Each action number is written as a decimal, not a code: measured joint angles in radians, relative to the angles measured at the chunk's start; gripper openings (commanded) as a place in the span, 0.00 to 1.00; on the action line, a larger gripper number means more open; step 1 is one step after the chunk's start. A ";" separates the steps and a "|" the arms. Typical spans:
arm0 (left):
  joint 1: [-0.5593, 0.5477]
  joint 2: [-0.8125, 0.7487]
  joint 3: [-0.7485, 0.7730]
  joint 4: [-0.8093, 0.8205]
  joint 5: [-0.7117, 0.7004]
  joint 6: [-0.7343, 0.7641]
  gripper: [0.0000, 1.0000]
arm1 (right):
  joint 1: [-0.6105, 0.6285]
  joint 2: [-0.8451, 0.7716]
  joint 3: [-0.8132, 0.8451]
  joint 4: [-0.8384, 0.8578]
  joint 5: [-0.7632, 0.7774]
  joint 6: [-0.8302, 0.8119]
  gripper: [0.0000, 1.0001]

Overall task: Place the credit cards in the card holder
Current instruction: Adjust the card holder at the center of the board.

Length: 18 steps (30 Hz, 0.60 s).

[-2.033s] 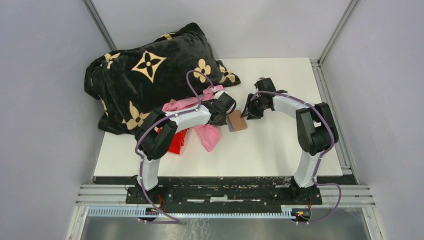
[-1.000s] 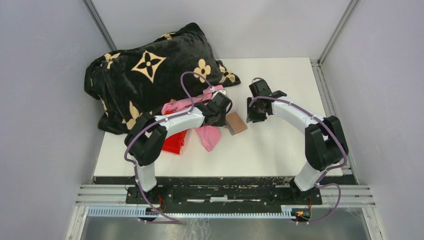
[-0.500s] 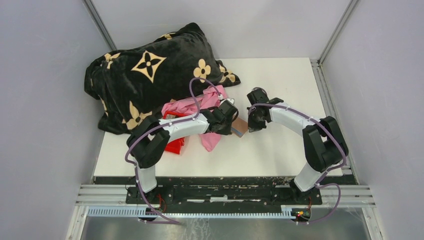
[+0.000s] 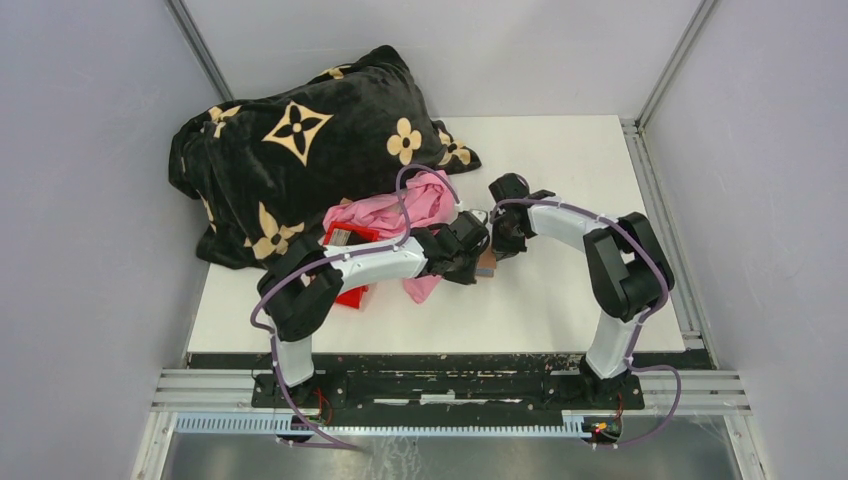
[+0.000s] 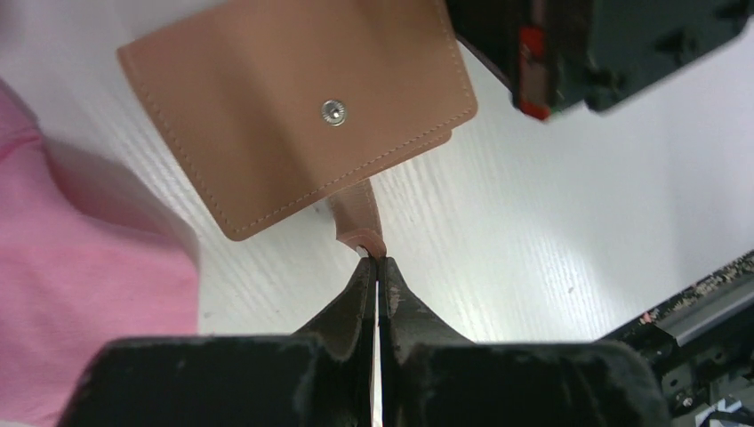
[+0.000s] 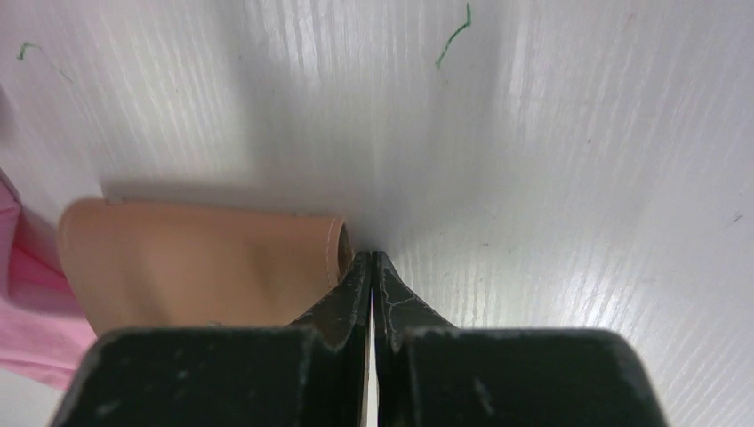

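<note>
The tan leather bifold card holder (image 5: 293, 116) lies folded on the white table (image 5: 533, 222), beside pink cloth (image 5: 80, 294). The left gripper (image 5: 375, 262), fingers pressed together, touches its snap tab (image 5: 358, 213). The right gripper (image 6: 372, 258), also closed, meets its rounded edge.

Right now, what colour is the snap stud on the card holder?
Silver, a round metal stud on the tan-brown card holder. Left wrist view shows it best.

**Card holder (image 5: 293, 116) between two grippers, mid-table**

Card holder lies on the table (image 4: 560, 300), just right of the cloth (image 4: 420, 205). Left gripper (image 5: 375, 262) tips meet the end of its tab. Right gripper (image 6: 372, 260) tips sit just beside the opposite side. Bin (image 4: 350, 285) lies left of the cloth, partly under the left arm. Blanket (image 4: 290, 150) fills the far-left corner.
</note>
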 measured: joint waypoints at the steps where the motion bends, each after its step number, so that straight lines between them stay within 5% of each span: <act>1: -0.004 0.000 0.002 0.000 0.010 0.000 0.04 | -0.005 0.006 0.006 0.004 0.000 0.000 0.03; 6: -0.014 0.008 0.012 0.007 0.063 0.000 0.09 | -0.030 0.042 0.050 0.004 -0.016 -0.001 0.04; 18: -0.006 0.077 0.069 0.039 0.132 -0.001 0.51 | -0.056 0.100 0.122 0.003 -0.079 -0.003 0.05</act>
